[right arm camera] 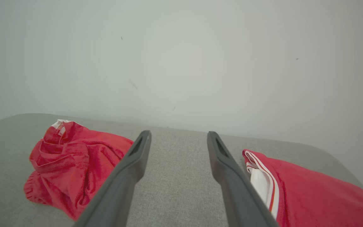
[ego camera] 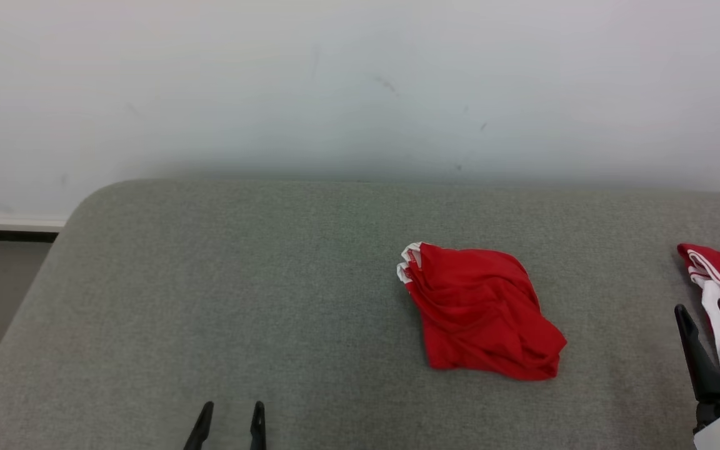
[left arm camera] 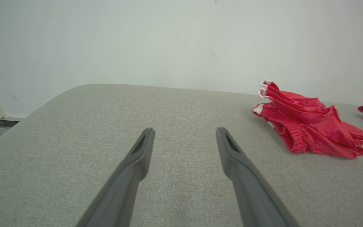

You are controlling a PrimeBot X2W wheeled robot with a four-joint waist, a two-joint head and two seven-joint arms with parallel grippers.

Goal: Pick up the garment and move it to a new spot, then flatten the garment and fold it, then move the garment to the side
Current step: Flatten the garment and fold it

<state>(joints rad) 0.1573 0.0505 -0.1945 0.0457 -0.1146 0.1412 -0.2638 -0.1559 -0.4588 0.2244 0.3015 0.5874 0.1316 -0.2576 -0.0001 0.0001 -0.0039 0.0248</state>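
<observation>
The crumpled red garment (ego camera: 482, 312) is seen right of centre on the grey cushion (ego camera: 241, 281). The left gripper (ego camera: 234, 406) and right gripper (ego camera: 702, 306) are spread wide, nothing held. Its gathered hem (left arm camera: 295, 140) is revealed from the left wrist — from the right wrist, a white-striped second garment (right arm camera: 310, 192) beside the fingers.

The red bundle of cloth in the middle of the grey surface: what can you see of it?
The red garment is soft, thin-looking fabric, crumpled into a loose, wrinkled heap, not flattened. White-trimmed edges stack at its far left corner, and a gathered, elastic-looking band shows in the left wrist view. It lies right of centre on the grey fabric surface, touching nothing else.
</observation>
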